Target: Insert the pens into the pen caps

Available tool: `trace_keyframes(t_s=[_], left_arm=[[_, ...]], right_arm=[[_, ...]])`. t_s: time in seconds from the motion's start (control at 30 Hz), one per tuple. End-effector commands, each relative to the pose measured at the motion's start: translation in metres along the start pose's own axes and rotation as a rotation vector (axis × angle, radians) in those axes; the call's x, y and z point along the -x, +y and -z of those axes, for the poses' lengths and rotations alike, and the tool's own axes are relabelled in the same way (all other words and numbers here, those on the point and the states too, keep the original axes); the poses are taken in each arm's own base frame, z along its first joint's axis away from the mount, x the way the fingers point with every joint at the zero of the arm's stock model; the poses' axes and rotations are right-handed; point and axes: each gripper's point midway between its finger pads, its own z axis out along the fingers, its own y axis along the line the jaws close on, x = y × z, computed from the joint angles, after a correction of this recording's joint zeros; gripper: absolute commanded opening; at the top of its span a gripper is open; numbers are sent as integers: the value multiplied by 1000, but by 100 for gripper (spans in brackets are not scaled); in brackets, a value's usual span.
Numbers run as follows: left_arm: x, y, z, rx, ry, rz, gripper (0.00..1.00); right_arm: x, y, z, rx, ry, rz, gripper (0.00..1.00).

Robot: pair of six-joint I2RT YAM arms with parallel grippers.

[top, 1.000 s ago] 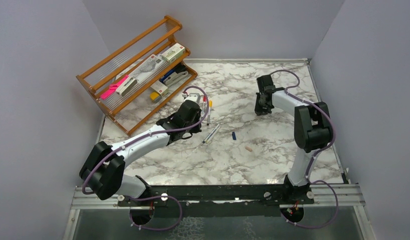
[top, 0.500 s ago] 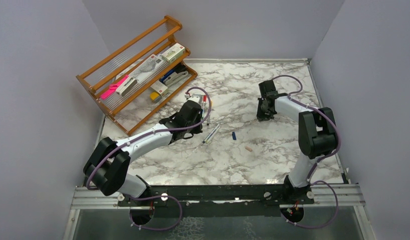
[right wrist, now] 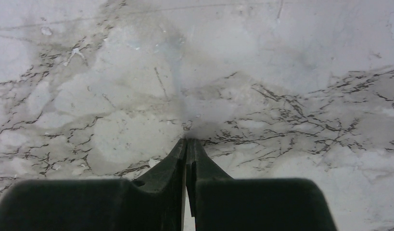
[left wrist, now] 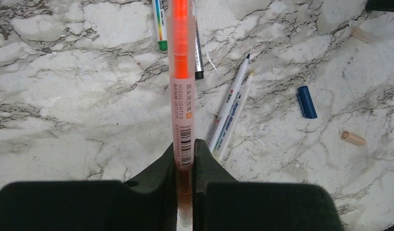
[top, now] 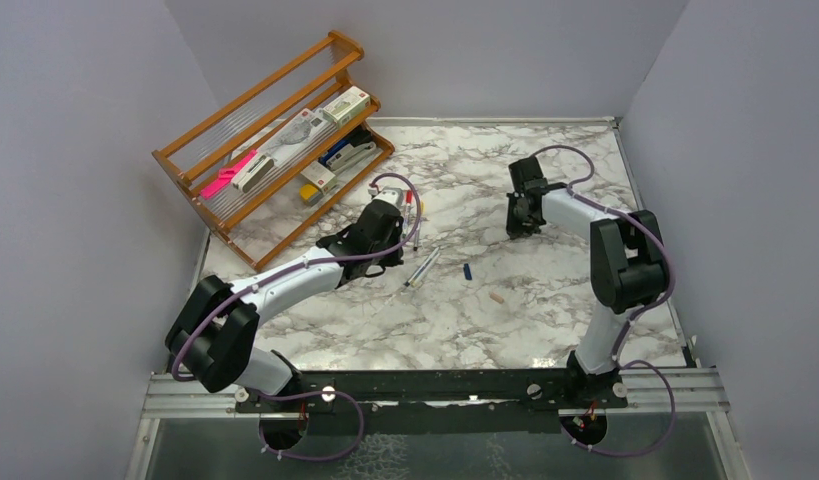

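Marble bench (left wrist: 65, 96) is unchanged; left gripper (left wrist: 185, 147) still squeezes the orange pen (left wrist: 180, 86); right gripper (right wrist: 187, 144), pinched shut on nothing, has shifted slightly, maybe toward the blue cap (left wrist: 306, 101).

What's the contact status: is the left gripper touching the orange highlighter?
Touching. The left wrist view shows the left gripper shut on the orange highlighter, its jaws pressed against the barrel with no gap.

We are hovering our left hand (top: 395, 228) near the wooden rack (top: 340, 45), our right hand (top: 517, 222) over the counter (top: 465, 330), pens (top: 425, 267) between.
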Motion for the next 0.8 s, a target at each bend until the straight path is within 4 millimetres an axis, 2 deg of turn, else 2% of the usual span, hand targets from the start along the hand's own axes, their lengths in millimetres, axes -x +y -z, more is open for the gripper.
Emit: trace_keyframes(t_s=[0.0,0.1,0.2,0.33,0.43,0.47,0.5,0.53,0.57,0.63,0.77], left_arm=[[6,-1,6,-19,-25,22,0],[5,-3,4,-27,-24,29,0],[5,-4,2,-33,-22,35,0],[7,-9,1,-47,-19,40,0],[13,-13,1,-58,-21,35,0],[16,-15,1,-60,-23,31,0],[19,-16,1,-61,-25,24,0],[22,-18,1,-64,-27,18,0],[25,-19,1,-64,-29,11,0],[29,-21,1,-71,-25,0,0],[37,-24,3,-88,-22,-4,0]], right_arm=[[-24,18,-1,50,41,37,4],[-32,22,4,56,46,39,3],[-30,21,11,53,20,3,3],[-18,21,29,52,-35,-83,15],[-10,19,49,49,-95,-229,28],[-10,20,56,61,-115,-292,38],[-9,18,63,64,-136,-368,58],[-8,18,71,78,-159,-436,71],[-8,19,73,85,-165,-477,78],[-13,16,72,49,-129,-558,81],[-36,18,66,-41,20,-733,66]])
